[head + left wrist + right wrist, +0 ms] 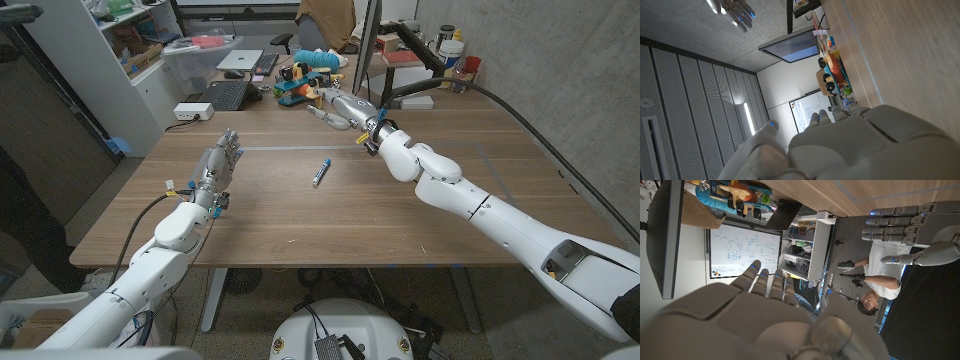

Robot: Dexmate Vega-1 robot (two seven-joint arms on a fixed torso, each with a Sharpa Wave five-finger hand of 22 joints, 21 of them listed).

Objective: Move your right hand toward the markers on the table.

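Wooden table (450,150) holds one blue marker (321,172) at frame centre. Right hand (345,108) — upper centre, fingers extended, apparently empty — reaches beyond it. Left hand (218,165), centre-left, fingers straight, holds nothing.

One blue marker (321,172) on the worktop (270,215), about dead center. Two robot hands, left (220,160) at 9 o'clock and right (340,108) at 12.
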